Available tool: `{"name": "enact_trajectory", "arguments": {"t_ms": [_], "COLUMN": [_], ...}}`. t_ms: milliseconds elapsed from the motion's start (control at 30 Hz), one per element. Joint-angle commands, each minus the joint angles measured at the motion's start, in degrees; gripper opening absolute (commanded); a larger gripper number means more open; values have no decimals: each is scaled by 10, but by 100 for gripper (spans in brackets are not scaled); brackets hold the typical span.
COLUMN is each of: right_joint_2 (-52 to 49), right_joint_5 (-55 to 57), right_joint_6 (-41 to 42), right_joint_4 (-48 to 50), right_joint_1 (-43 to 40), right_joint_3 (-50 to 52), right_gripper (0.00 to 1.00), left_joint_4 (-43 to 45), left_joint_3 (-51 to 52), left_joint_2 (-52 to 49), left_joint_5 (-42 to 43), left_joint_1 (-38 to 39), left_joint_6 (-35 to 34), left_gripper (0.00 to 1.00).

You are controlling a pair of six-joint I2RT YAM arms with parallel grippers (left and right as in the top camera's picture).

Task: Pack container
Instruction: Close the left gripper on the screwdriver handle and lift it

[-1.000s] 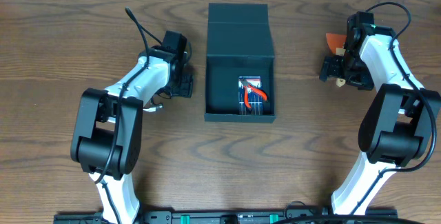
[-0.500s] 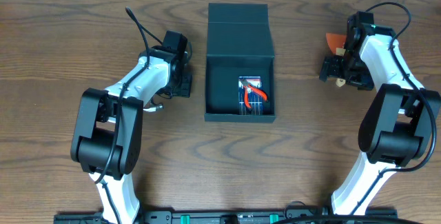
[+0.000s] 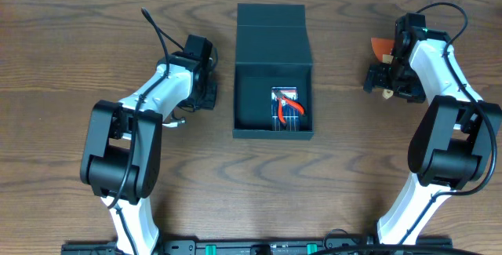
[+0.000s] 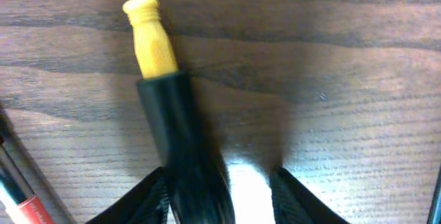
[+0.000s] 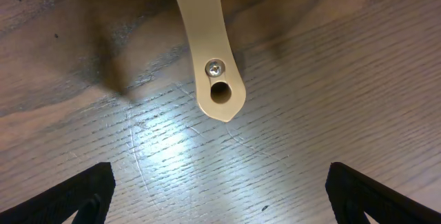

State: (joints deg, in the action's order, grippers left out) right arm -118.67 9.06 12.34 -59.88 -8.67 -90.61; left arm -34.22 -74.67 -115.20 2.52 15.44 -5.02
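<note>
Here, on a brown wooden table [image 3: 251, 184], a dark rectangular box [image 3: 273, 133] sits in the middle, between two white-and-black robot arms. Its lid [image 3: 271, 23] is folded back flat, away from the arms. Inside, towards the right-hand wall, lies a pair of pliers [image 3: 287, 107] with red handles on a small card. The rest of the box floor looks bare and dark. The left gripper [image 3: 205, 90] is low over the table, just to the left of the box and not touching it. Seen from its own camera, the left gripper [image 4: 219, 177] has its jaws apart around a screwdriver [image 4: 180, 141] with a black handle and a yellow collar. The handle lies against one finger [image 4: 148, 195], and a strip of bright table shows between it and the other finger. A thin red-and-black tool [image 4: 27, 207] lies at the edge of that view; what it is I cannot tell. The right gripper [image 3: 384, 78] is well to the right of the box, beside an orange object [image 3: 382, 47] partly hidden by the arm. Up close, the right gripper [image 5: 220, 196] has its jaws spread wide and holds nothing. Just ahead of it lies the end of a beige handle [image 5: 219, 93] with a screw and a round hole.
</note>
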Motion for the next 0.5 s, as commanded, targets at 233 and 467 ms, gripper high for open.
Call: {"name": "enact_trajectory", "arguments": {"t_ms": [233, 467], "right_joint_2": [3, 3], "right_joint_5": [6, 6], "right_joint_6": [-4, -4], "right_joint_4": [1, 1], "right_joint_1": [0, 0], "right_joint_3": [-1, -1], "right_gripper": [99, 99], "left_joint_4": [4, 4], "left_joint_3": [12, 12], "left_joint_2": [-32, -32], "left_joint_5": [-11, -11], "left_joint_1": [-3, -3], "left_joint_6": [-24, -24], "left_gripper": [31, 21]}}
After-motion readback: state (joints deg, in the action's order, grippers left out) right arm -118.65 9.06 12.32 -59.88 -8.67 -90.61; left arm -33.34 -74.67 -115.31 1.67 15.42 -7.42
